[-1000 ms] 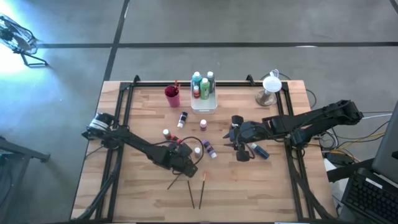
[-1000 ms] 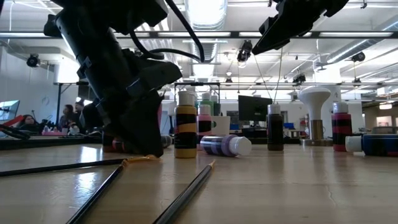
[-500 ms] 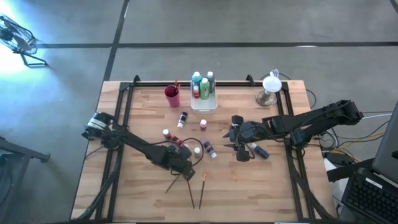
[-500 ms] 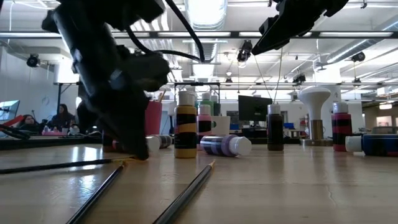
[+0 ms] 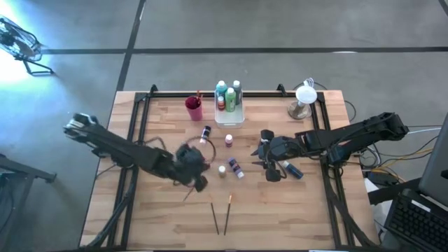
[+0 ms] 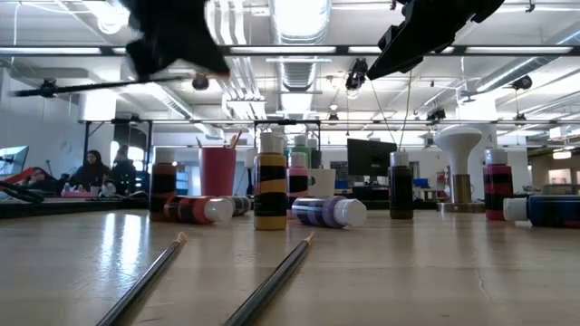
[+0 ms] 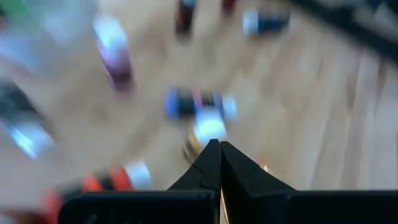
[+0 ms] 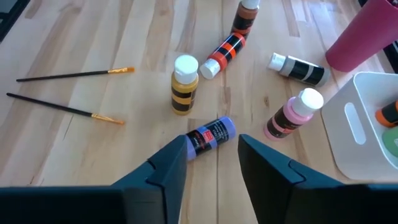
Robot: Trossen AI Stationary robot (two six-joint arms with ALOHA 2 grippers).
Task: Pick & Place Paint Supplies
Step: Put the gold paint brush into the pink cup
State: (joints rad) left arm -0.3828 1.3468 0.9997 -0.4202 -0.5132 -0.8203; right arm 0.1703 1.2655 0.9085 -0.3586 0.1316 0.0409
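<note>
Two paintbrushes [image 5: 221,212] lie on the table near its front edge; the left gripper [image 5: 190,170], raised, pinches a third brush; the right gripper [image 8: 212,152] hovers, fingers apart, over a purple bottle [image 8: 208,137] with illegible label.

Overhead, we see even, fairly bright light on the bench [image 5: 280,210], with a blown-out bluish-white glare at the far left corner of the floor [image 5: 14,42]. The left arm [image 5: 140,157] is smeared by motion blur there. At bench height, ceiling light strips [image 6: 299,18] burn out to white and cast pale sheen on the wood; the nearest paintbrushes [image 6: 272,281] are soft, and a dark blurred shape sits against the lights. The left wrist view is heavily motion-blurred: bottles [image 7: 199,106] are mere streaks. The right wrist view is sharp, with soft short shadows beside its bottles [image 8: 184,84].
</note>
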